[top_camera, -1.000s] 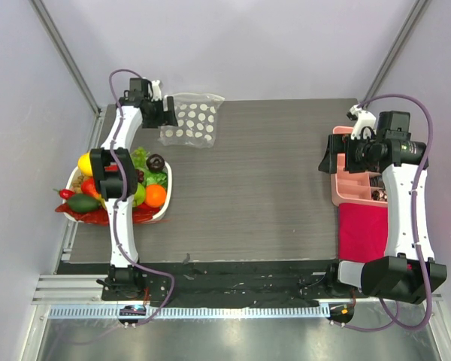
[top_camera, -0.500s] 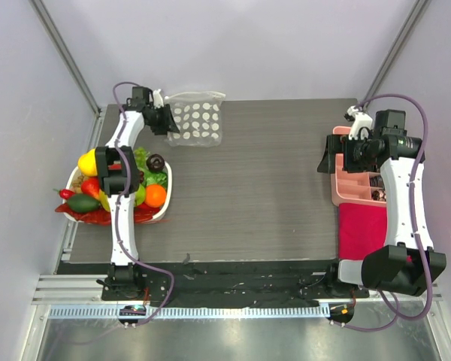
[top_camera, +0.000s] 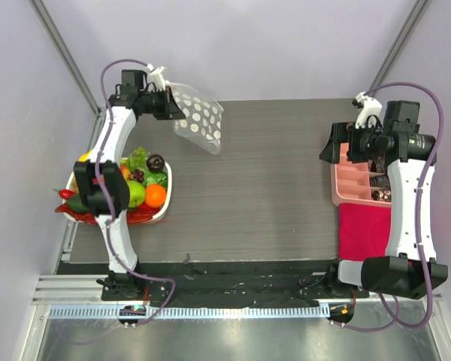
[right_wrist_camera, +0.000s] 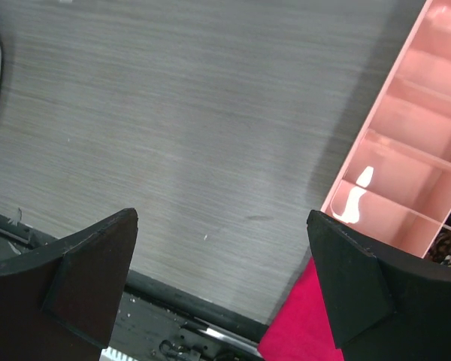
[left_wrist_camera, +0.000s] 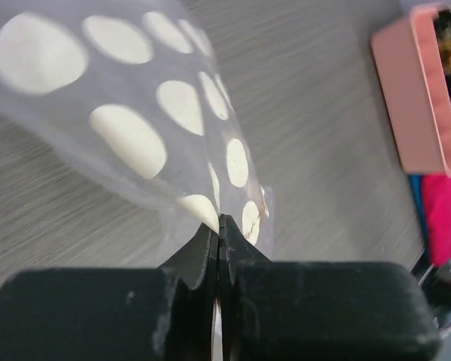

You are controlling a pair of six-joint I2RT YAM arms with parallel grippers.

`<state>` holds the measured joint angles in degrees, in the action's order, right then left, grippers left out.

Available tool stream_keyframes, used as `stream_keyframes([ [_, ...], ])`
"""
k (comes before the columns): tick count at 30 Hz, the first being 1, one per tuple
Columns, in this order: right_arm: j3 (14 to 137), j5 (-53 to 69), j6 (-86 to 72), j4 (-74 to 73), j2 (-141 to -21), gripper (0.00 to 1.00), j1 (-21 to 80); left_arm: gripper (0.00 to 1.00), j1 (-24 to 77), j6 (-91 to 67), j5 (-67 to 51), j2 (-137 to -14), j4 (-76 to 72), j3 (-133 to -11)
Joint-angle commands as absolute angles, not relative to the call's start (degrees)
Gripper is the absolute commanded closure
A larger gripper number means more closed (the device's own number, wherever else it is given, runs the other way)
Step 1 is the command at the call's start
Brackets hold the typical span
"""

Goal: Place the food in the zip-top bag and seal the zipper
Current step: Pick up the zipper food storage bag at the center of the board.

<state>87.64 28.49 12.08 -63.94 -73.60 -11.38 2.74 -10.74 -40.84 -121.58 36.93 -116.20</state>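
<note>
Grey wood-grain worktop (top_camera: 270, 188) inside pale walls, and the action is at the far left corner. The left pincer (left_wrist_camera: 218, 226) is pressed together on an edge of the zip-top bag (top_camera: 201, 120), its black fingers clamped with the clear film between them. The dotted bag hangs slack and tilted from that pinch; whether its lower corner touches the worktop, I cannot tell. The food (top_camera: 146, 188) sits heaped in the white basket (top_camera: 167, 197) at the left edge, with the orange (top_camera: 155, 195) and the green apple (top_camera: 137, 194) toward the near side, all well apart from the bag. Across on the right, the right pincer (right_wrist_camera: 222, 226) hovers spread wide over bare worktop, nothing between its fingers, just beside the pink tray (right_wrist_camera: 406, 128), with a red cloth (top_camera: 361, 229) lying nearer the arm bases
</note>
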Motion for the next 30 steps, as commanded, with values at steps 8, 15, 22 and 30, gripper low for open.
stream_keyframes([
  [8,93.4,34.5,10.5,-53.0,-64.1,0.00,-11.5,1.00,24.4,28.2,-33.8,-83.2,41.7,-89.9],
  [15,93.1,34.8,-0.4,-52.8,-61.2,0.00,-11.5,1.00,41.3,42.3,-9.1,-67.1,30.9,-72.2],
  [22,83.2,49.8,15.3,-54.4,-56.1,0.08,-11.5,1.00,42.7,49.5,-14.4,-59.7,25.1,-66.5],
  [30,62.6,51.8,42.9,-52.4,-38.5,0.14,-11.5,1.00,42.7,50.0,-18.8,-54.0,17.6,-59.9],
])
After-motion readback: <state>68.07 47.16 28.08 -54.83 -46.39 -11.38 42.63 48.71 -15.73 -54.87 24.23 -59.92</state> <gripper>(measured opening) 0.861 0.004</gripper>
